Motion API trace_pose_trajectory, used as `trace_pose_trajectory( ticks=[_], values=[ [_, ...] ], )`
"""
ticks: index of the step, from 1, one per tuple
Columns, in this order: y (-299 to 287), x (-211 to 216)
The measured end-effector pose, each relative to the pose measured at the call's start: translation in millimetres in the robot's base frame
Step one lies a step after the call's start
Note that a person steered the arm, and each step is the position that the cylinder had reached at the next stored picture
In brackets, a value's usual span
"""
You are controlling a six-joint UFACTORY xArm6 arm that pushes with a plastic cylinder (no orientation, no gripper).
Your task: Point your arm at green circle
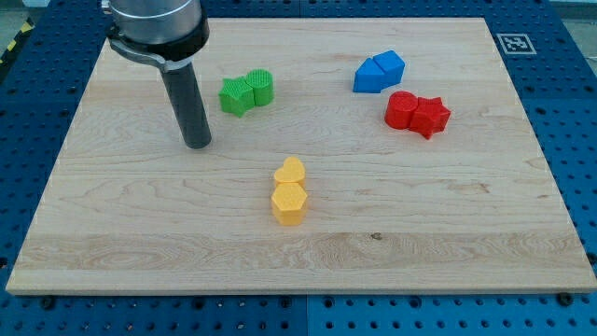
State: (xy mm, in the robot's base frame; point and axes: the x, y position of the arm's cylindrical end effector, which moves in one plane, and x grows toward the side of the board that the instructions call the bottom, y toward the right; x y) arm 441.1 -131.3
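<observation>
The green circle [261, 87] stands on the wooden board in the upper left part of the view, touching a green star [237, 95] on its left. My tip [198, 144] rests on the board below and to the left of the green pair, a short gap from the green star and farther from the green circle. The rod rises from the tip toward the view's top left.
A blue pair of blocks [380, 72] sits at the upper right, with a red circle [402, 109] and a red star [430, 116] just below it. A yellow heart [289, 172] and a yellow hexagon [288, 203] stand touching at the centre. The board's edge [298, 291] runs along the bottom.
</observation>
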Motion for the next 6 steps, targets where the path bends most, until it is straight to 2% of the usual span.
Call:
trace_pose_trajectory(
  ticks=[1,3,5,6],
  values=[
    [5,0],
    [113,0],
    [114,-9],
    [116,-42]
  ],
)
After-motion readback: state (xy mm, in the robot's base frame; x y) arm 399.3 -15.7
